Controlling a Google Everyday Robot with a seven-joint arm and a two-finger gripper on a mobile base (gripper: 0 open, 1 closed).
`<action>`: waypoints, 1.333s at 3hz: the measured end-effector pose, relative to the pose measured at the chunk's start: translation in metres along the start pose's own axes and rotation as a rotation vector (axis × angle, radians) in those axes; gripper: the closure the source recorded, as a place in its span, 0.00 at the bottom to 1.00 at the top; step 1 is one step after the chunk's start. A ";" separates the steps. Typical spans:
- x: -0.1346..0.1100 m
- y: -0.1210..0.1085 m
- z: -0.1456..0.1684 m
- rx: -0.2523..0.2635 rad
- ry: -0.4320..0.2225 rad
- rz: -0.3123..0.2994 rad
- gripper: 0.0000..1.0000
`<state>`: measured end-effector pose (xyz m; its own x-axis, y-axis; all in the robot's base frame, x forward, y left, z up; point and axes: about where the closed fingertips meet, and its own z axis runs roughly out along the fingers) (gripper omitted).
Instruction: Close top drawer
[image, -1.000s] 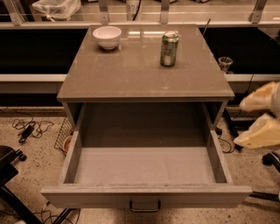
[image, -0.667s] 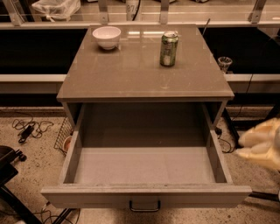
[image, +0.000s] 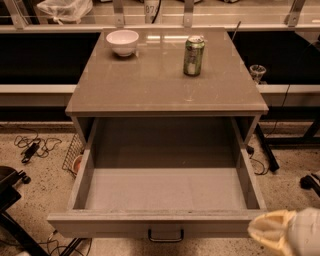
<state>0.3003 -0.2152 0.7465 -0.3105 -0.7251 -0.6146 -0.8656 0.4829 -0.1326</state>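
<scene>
The top drawer front lies just left of your gripper, its handle further left; the gripper is shut.

With the gripper low in the bottom right corner, a white bowl and a green can stood well beyond it and to its left on the cabinet top, while tangled cables lay on the speckled floor far to its left.
</scene>
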 end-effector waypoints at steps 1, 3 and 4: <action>0.023 0.044 0.040 -0.103 -0.026 0.026 1.00; 0.027 0.025 0.070 -0.116 -0.032 0.022 1.00; 0.027 -0.012 0.106 -0.124 -0.061 0.001 1.00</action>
<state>0.3435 -0.1887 0.6490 -0.2901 -0.6917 -0.6613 -0.9083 0.4167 -0.0374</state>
